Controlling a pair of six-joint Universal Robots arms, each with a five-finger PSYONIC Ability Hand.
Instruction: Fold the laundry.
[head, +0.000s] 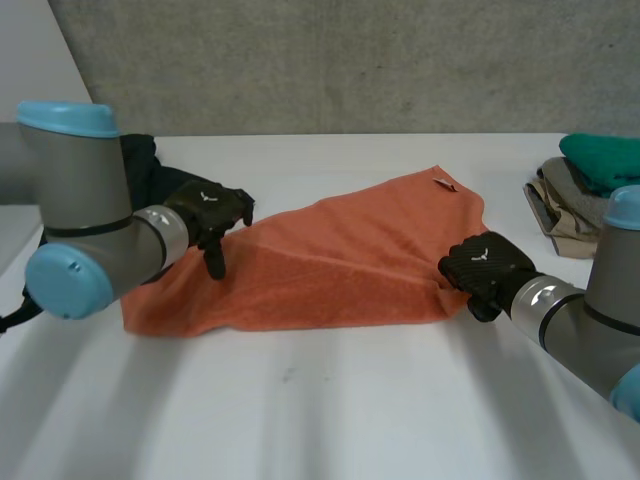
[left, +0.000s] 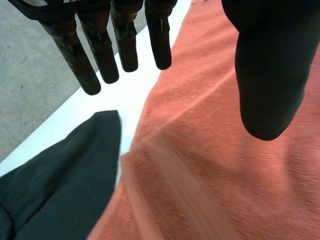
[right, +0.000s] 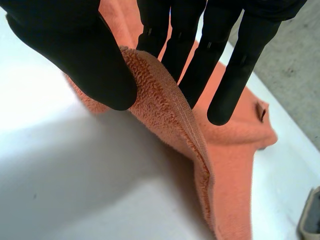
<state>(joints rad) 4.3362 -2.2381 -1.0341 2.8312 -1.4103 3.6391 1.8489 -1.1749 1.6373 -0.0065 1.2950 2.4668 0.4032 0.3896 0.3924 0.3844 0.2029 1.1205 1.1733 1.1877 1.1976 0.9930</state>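
Orange towel (head: 340, 260) spans the bench (head: 300, 400) left-right between black garment (head: 148, 170) and clothes pile (head: 575, 200); right hand (head: 487, 268) fingers pinch its edge, left hand (head: 212, 212) fingers apart.

Left hand (head: 212, 212) outstretched, right hand (head: 485, 266) pinching

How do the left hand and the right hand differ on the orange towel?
The right hand pinches an edge of the towel between thumb and fingers; the left hand is open, holding nothing. The right hand is at the towel's right side, the left hand over its left part. Both are black.
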